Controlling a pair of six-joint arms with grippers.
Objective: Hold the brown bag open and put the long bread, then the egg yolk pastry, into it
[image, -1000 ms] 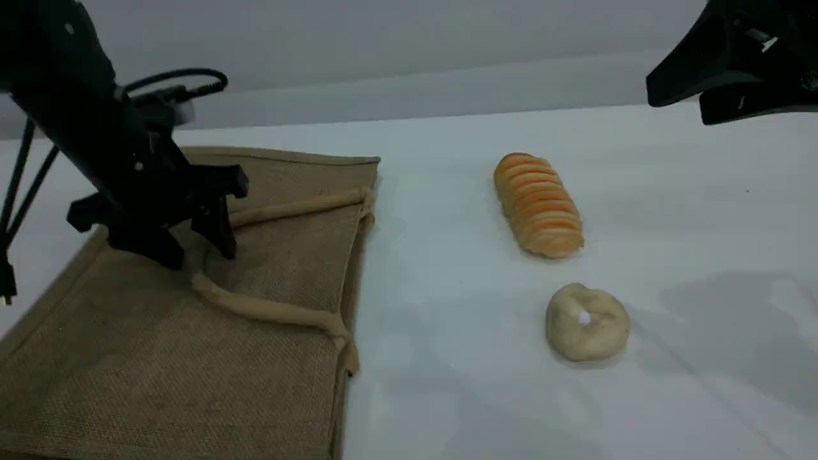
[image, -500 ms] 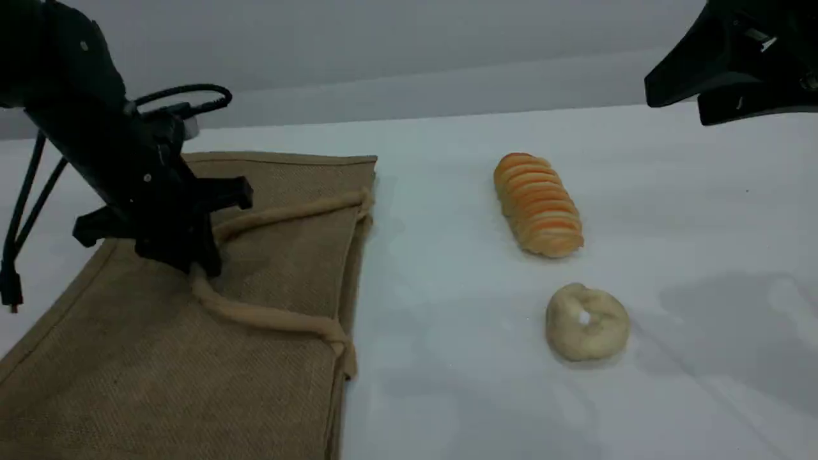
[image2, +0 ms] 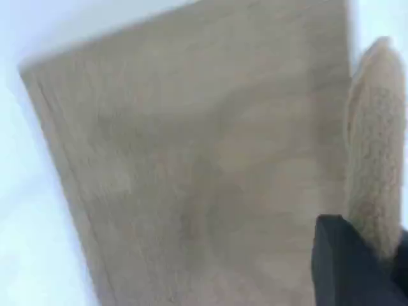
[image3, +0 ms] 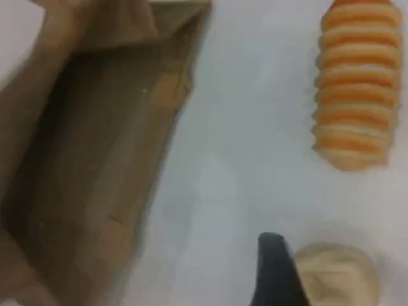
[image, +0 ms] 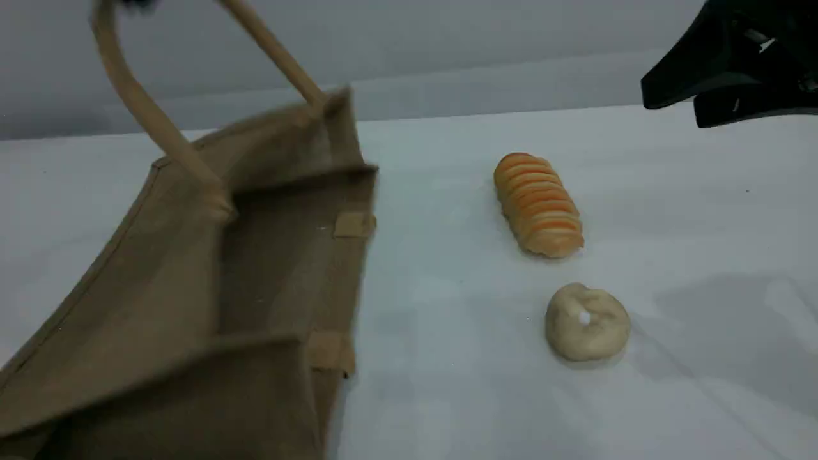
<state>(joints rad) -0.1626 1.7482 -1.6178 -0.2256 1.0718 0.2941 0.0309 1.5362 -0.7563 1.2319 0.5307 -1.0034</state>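
Note:
The brown bag point(image: 160, 287) lies at the left with its mouth facing right and pulled open. Its upper handle point(image: 147, 121) is stretched up to the top edge, where only a dark bit of my left gripper point(image: 137, 4) shows. In the left wrist view my left gripper point(image2: 382, 248) is shut on the handle point(image2: 376, 159) above the bag's side point(image2: 191, 159). The long bread point(image: 539, 204) and the egg yolk pastry point(image: 586, 322) lie on the table right of the bag. My right gripper point(image: 671, 105) hangs open and empty at the top right, and its fingertips are well above the table.
White table point(image: 447, 358) with a grey wall behind. The right wrist view looks down on the bag's open mouth point(image3: 83, 159) and the long bread point(image3: 357, 89), with bare table between them.
My left gripper shut on the bag's upper handle and rose out of the top of the scene view, lifting the bag's upper side so its mouth opened. The right gripper and both foods stayed put.

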